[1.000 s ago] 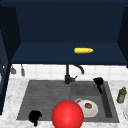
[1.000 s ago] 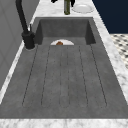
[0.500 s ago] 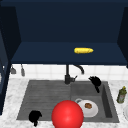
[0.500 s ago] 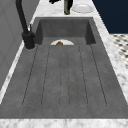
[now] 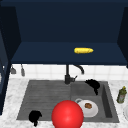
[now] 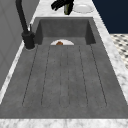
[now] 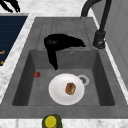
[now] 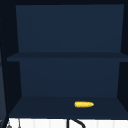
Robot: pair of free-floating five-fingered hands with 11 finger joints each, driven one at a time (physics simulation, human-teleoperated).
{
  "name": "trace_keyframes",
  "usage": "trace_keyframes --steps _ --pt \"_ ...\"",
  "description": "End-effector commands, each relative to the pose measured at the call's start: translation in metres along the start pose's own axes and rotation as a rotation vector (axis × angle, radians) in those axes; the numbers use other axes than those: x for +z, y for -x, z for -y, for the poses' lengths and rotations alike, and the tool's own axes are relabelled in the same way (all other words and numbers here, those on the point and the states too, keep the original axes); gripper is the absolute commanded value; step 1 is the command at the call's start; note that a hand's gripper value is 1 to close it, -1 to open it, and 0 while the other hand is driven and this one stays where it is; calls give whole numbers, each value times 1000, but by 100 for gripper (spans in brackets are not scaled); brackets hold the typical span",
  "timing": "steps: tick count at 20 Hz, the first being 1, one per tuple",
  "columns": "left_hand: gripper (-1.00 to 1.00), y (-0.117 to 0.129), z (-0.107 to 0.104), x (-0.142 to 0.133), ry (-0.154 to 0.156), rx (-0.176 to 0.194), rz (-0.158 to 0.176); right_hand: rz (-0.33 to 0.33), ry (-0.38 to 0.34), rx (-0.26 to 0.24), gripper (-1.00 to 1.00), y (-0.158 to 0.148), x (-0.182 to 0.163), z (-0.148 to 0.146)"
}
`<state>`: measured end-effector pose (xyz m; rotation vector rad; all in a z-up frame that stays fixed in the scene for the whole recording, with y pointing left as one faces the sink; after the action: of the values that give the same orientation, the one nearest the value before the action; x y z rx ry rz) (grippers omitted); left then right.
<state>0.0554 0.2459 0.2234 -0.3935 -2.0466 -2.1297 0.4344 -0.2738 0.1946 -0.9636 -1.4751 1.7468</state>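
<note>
In the front view the right hand (image 5: 93, 84) hovers empty over the grey sink basin (image 5: 106, 100), above the round white plate (image 5: 91, 111) with a brown morsel (image 5: 88, 105); in the right side view its relaxed, spread fingers (image 7: 53, 59) point towards the back wall, nothing grasped yet.

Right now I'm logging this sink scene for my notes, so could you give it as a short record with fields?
Right hand: right hand above the back of the sink basin, fingers pointing towards the back wall, holding nothing.
Left hand: left hand at the sink's front left corner.
In basin: white plate with a brown food piece, beside the drain.
Counter right: green bottle.
Cabinet shelf: yellow corn cob.
Front: red ball.
</note>
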Motion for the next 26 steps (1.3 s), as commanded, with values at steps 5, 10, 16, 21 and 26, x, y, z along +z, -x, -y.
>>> trace_keyframes --steps 5,10,16,21,26 --pt "0 0 0 0 0 0 0 133 20 -16 -100 -4 -12 -12" --pt "0 0 0 0 0 0 0 128 23 -48 -100 2 -62 -9" --pt "0 0 0 0 0 0 0 119 66 -43 -100 15 -103 4" --pt "0 0 0 0 0 0 0 115 75 -22 -100 25 -145 1" --pt "0 0 0 0 0 0 0 109 80 -19 -100 13 -189 -14"
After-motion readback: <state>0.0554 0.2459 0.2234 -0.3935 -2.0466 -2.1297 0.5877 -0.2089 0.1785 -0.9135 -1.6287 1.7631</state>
